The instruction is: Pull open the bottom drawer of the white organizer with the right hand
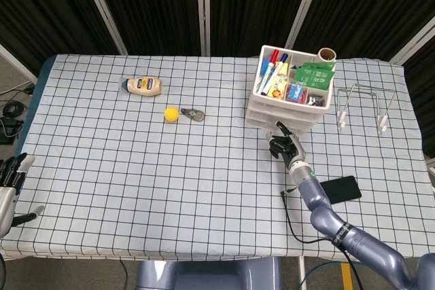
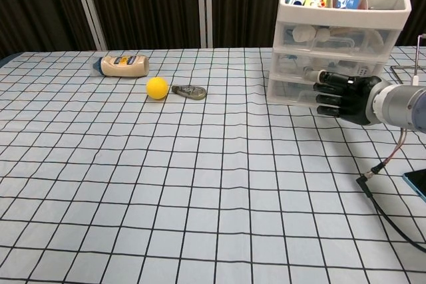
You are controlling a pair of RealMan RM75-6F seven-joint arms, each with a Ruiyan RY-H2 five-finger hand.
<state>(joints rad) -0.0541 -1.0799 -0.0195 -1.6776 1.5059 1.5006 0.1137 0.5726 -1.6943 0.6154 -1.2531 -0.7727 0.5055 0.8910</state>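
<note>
Right hand (image 2: pixel 346 98) w/ black fingers (image 2: pixel 327 91) curled against the front of the bottom drawer (image 2: pixel 293 91) of the white plastic three-tier organizer (image 1: pixel 289 100); whether they actually grip the drawer, can't tell.

Organizer sits far right-centre of table, translucent drawer fronts, open top tray packed w/ markers, green packets, small bits; it looks tilted toward the hand in chest view. Left hand (image 1: pixel 9 181) at table's left edge, fingers apart, holding nothing. Surface: light blue-white cloth w/ black grid (image 1: pixel 136 181). On it: mayo-type squeeze bottle (image 1: pixel 143 85) lying on its side, yellow ball (image 1: pixel 172 114) just beside a grey correction tape dispenser, wire rack (image 1: pixel 366 106) right of organizer, black phone (image 1: pixel 341 188) near right forearm. Behind: black curtains w/ pale struts.
</note>
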